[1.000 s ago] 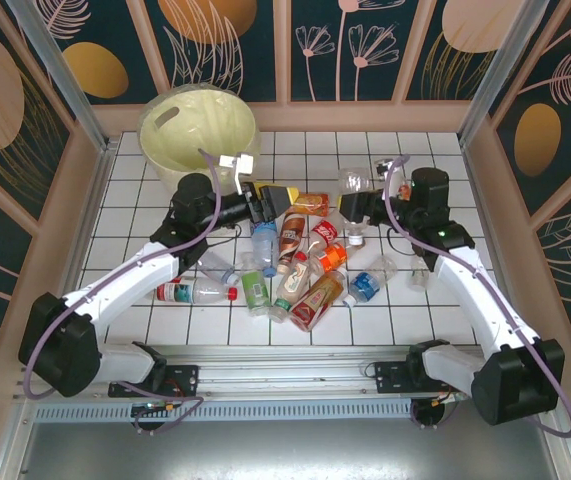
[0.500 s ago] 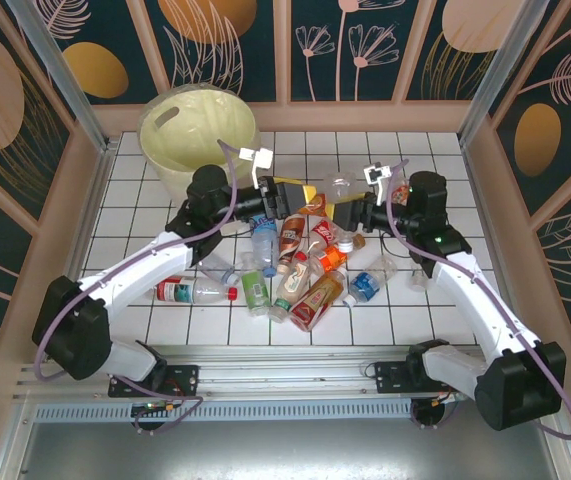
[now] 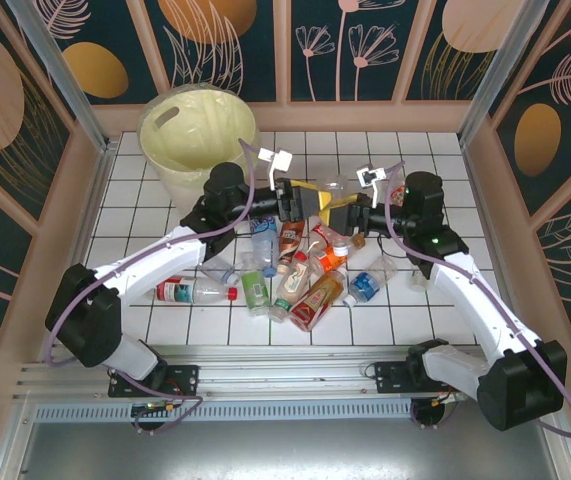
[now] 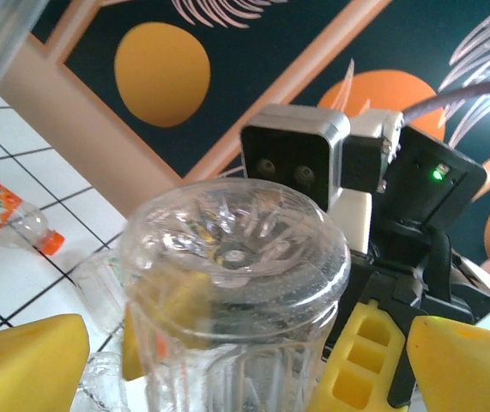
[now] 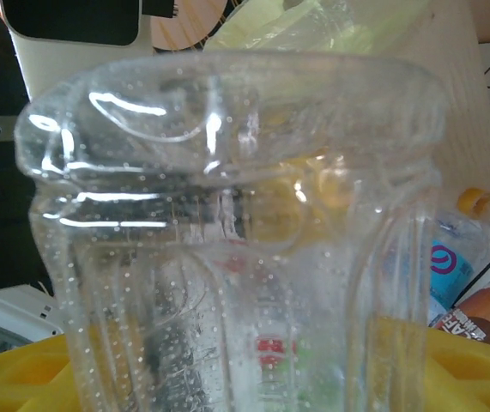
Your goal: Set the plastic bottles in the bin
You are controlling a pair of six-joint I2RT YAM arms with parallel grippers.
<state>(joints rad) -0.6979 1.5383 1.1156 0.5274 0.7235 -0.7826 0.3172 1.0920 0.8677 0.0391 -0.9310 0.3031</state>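
Mid-table hand-over: the right gripper (image 5: 245,378) is closed on the body of a clear bottle (image 4: 236,257), whose long axis runs across its jaws, roughly upright, base up and cap down. The left gripper's yellow pads (image 4: 26,360) stand wide apart on either side of that base, not touching it. The bin (image 3: 165,165) lies behind the left gripper, beside its arm, making the left arm the likelier carrier. The loose bottles (image 3: 295,270) lie below both.

clear bottle (image 4: 236,283): lower body cut off | bottle pile (image 3: 300,270): labels too small to read
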